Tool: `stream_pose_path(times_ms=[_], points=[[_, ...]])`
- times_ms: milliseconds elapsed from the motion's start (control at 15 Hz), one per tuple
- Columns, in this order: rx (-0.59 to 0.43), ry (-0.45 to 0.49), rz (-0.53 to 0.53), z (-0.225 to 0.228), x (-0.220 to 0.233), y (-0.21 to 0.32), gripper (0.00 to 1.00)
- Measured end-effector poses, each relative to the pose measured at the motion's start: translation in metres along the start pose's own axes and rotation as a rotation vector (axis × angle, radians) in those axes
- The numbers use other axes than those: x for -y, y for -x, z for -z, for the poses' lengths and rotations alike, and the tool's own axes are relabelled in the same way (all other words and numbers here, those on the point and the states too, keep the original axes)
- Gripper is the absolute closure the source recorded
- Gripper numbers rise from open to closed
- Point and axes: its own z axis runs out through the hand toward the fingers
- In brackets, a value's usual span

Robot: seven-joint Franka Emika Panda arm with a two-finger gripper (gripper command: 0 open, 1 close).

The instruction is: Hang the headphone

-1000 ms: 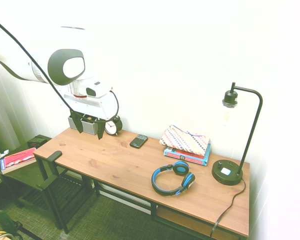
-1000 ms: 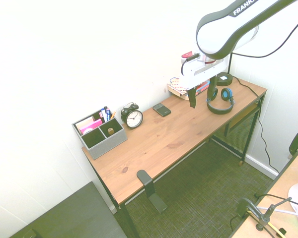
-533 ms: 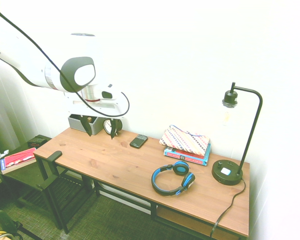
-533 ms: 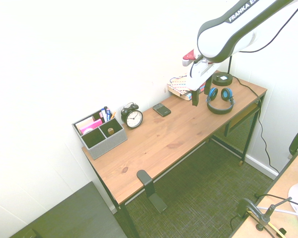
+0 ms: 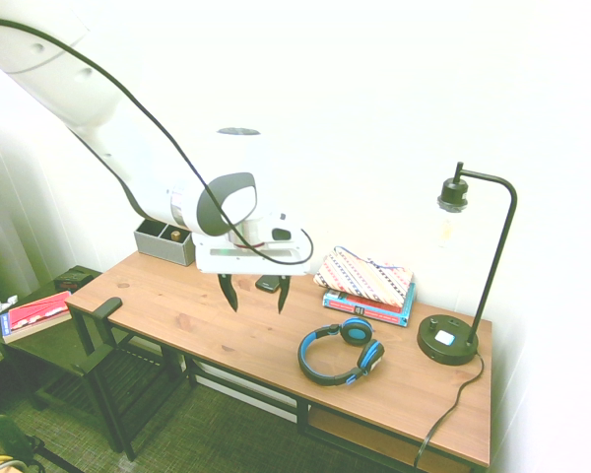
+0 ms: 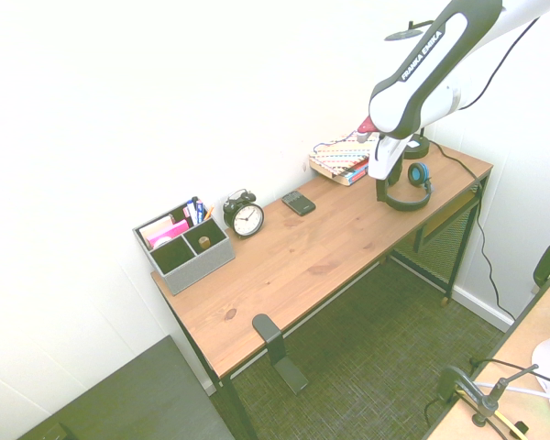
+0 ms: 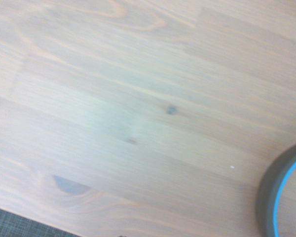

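Headphones (image 5: 341, 352) near "FRANKA EMIKA" arm (image 6: 423, 69).

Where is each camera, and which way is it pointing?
First exterior view: outside the robot, looking down on the desk; arm enters from picture left, open end effector showing.
Second exterior view: opposite side, looking down on the same desk; arm enters from upper right.
Wrist view: on the wrist, facing the desktop close up; no robot body evident.
Both exterior views share the headphones, books and lamp.

blurred wooden tabletop (image 7: 113, 118) with dark knots, blue-lined black headband (image 7: 270, 202), dark woven carpet (image 7: 19, 224) past its edge
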Motion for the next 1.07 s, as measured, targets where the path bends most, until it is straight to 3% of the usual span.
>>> stream_pose_path(times_ms=[333, 400, 1067], points=[[0.026, 0.049, -0.038, -0.065, -0.034, -0.019, 0.0], [0.026, 0.055, -0.045, -0.072, -0.037, -0.023, 1.0], [0.043, 0.039, -0.12, -0.093, -0.037, -0.037, 1.0]])
